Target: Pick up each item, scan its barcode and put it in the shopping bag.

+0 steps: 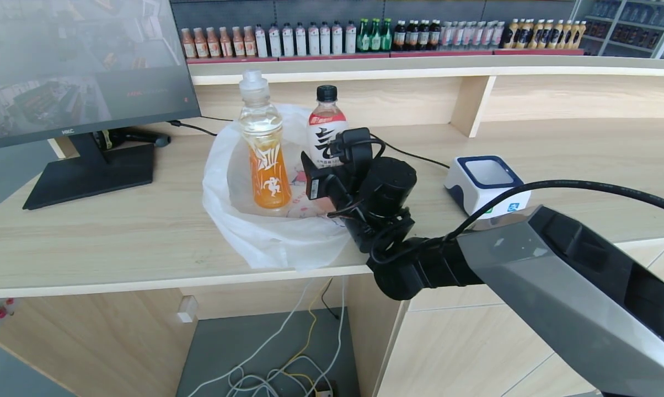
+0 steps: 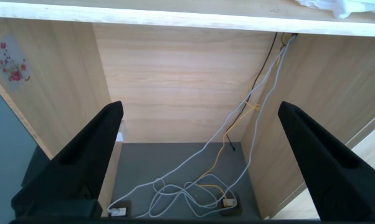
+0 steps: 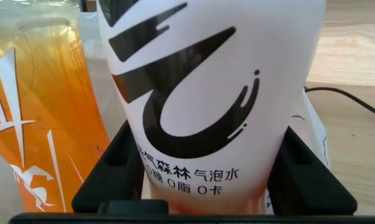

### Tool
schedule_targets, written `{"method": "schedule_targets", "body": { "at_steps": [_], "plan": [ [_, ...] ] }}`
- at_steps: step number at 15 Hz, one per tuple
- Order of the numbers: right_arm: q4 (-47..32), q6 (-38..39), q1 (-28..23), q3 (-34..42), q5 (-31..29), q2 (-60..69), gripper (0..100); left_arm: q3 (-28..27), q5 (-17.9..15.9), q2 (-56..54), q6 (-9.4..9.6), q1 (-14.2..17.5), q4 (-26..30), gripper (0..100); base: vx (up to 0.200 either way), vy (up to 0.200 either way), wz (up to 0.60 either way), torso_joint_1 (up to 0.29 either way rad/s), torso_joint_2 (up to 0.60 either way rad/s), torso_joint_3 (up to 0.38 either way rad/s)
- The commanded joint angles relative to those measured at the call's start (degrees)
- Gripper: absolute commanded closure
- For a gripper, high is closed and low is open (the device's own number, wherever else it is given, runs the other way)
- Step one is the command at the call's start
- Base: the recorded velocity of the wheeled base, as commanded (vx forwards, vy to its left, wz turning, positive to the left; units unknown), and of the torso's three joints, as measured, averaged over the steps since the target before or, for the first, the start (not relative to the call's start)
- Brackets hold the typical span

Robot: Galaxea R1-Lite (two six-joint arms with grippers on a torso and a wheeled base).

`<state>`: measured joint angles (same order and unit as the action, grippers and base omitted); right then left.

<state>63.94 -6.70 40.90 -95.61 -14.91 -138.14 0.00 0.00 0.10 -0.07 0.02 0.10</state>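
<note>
Right gripper (image 3: 203, 177) clamped on a soda bottle inside the shopping bag

Its fingers press both sides of the white-labelled, black-capped soda bottle (image 1: 325, 129), which stands upright in the open white plastic shopping bag (image 1: 255, 237) on the wooden counter (image 1: 89, 231). From the left: one monitor (image 1: 73, 66); the bag, holding two bottles, an orange drink bottle (image 1: 263, 149) just beside the white one; one barcode scanner (image 1: 485, 184). The left gripper (image 2: 200, 107) is in front of the counter, fingers spread wide above loose cables (image 2: 194, 186).
</note>
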Motion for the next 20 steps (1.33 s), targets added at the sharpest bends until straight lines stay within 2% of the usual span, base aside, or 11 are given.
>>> {"method": "schedule_targets", "body": {
  "at_steps": [1, 2, 3, 10, 13, 15, 20],
  "plan": [
    [-0.1, -0.1, 0.0, 0.1, 0.1, -0.1, 100, 0.0, 0.0, 0.0, -0.01, 0.0, 0.0, 0, 0.000, 0.000, 0.00, 0.000, 0.00, 0.000],
    [-0.1, -0.1, 0.1, 0.1, 0.1, -0.1, 100, 0.0, 0.0, 0.0, -0.01, 0.0, 0.0, 0, 0.000, 0.000, 0.00, 0.000, 0.00, 0.000],
    [-0.1, 0.0, 0.3, 0.2, 0.1, -0.1, 0, 0.0, 0.0, 0.0, -0.01, 0.0, 0.0, 0, 0.000, 0.000, 0.00, 0.000, 0.00, 0.000],
    [0.6, 0.6, 0.7, -0.1, -0.9, 0.9, 0, 0.0, 0.0, 0.0, -0.01, 0.1, 0.0, 0, 0.000, 0.000, 0.00, 0.000, 0.00, 0.000],
    [1.5, -0.1, 0.5, 2.0, -1.4, 3.3, 0, 0.0, 0.0, 0.0, -0.01, 0.1, 0.0, 0, 0.000, 0.000, 0.00, 0.000, 0.00, 0.000],
    [3.3, -1.1, 0.8, 7.1, -1.8, 6.7, 0, 0.0, 0.0, 0.0, -0.01, 0.1, 0.0, 0, 0.000, 0.000, 0.00, 0.000, 0.00, 0.000],
    [10.9, -3.0, 1.9, 25.4, -2.7, 18.5, 0, 0.0, 0.0, 0.0, -0.01, 0.1, 0.0, 0, 0.000, 0.000, 0.00, 0.000, 0.00, 0.000]
  ]
}}
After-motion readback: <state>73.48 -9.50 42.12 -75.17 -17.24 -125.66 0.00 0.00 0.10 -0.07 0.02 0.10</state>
